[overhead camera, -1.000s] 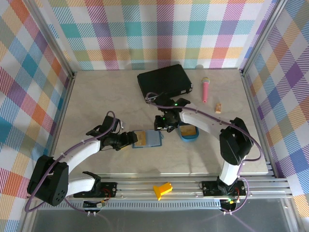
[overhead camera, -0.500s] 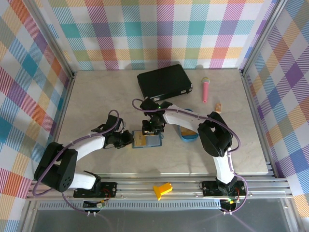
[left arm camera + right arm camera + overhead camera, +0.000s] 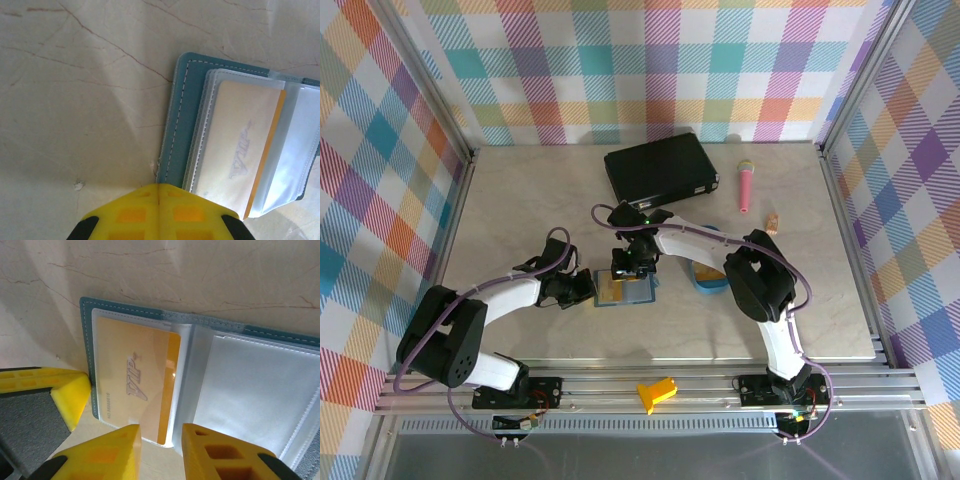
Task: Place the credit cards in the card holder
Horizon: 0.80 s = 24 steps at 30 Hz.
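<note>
Pale bench (image 3: 520, 210) carrying unfolded card holder (image 3: 640, 291), credit card (image 3: 132, 382) sitting inside, left gripper (image 3: 159, 188) resting closed beside it, right gripper (image 3: 161, 432) hovering above, jaws slightly apart.

The card holder (image 3: 638, 291) lies open near the middle of the table (image 3: 520, 200), with one card (image 3: 611, 288) tucked in its 9 o'clock half. The left gripper (image 3: 584, 291) sits against the holder's 9 o'clock edge, and the right gripper (image 3: 628, 270) is over its 12 o'clock edge. The tray (image 3: 712, 287) lies near the holder at 3 o'clock. The case (image 3: 660, 166) lies well apart at 12 o'clock, with the microphone-shaped toy (image 3: 746, 186) at the case's 3 o'clock.
</note>
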Available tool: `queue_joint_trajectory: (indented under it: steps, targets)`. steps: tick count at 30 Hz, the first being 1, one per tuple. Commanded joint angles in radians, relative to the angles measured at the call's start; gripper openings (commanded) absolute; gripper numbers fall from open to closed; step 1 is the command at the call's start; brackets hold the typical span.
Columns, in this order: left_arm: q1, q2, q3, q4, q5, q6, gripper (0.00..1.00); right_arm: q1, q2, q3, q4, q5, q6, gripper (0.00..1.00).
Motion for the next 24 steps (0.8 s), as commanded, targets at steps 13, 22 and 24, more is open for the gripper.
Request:
queue_joint_trajectory:
  steps: [13,22,24]
  targets:
    - [0.007,0.019,0.006,0.031,0.007,0.022,0.0,-0.002,0.085,0.063,0.012,-0.053,0.021,0.28]
    - [0.007,0.025,0.0,0.036,0.013,0.022,0.0,-0.004,0.105,0.07,0.007,-0.04,0.035,0.31]
    - [0.007,0.025,-0.001,0.036,0.013,0.023,0.0,-0.004,0.106,0.069,0.005,-0.035,0.037,0.31]
